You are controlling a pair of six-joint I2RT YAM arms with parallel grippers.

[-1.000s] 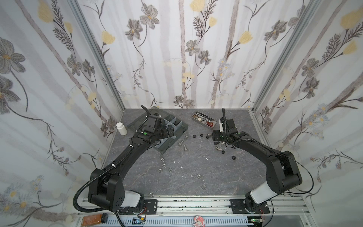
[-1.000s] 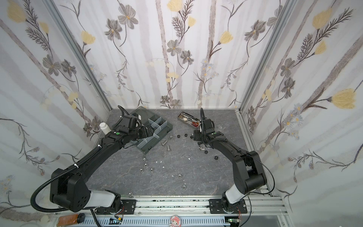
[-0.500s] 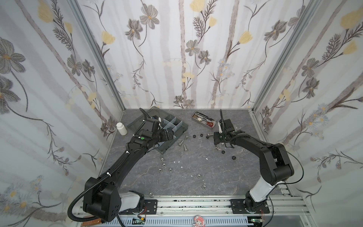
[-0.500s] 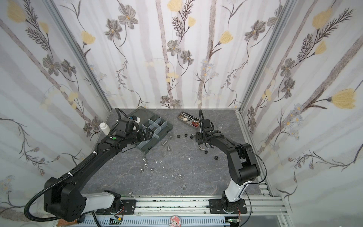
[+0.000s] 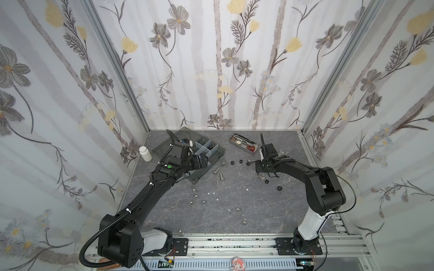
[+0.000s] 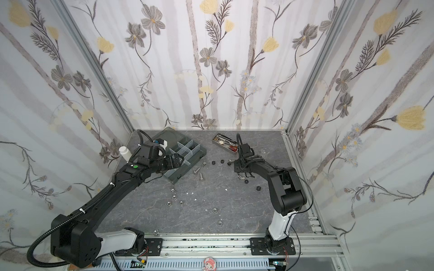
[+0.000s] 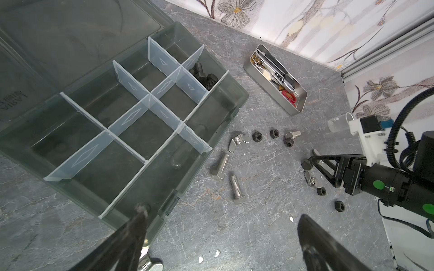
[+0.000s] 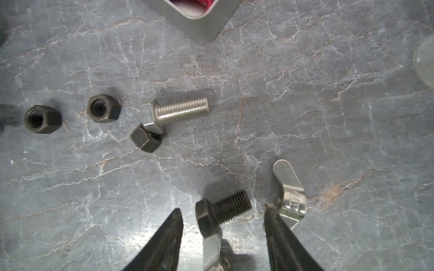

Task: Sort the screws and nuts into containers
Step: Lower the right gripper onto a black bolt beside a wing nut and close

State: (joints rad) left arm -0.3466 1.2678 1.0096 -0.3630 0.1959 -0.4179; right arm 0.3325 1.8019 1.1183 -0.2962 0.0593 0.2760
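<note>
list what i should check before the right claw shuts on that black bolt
1. Black hex bolt between the right claw's fingers: ok, gaps on both sides.
2. Closing path free of strays: not ok, a silver wing nut sits right beside one fingertip.
3. Bolt lying flat: cannot tell, its head overlaps a second wing nut.
4. Organizer box open: ok, other black bolts lie in one compartment.
5. Left claw open and empty: ok.
</note>
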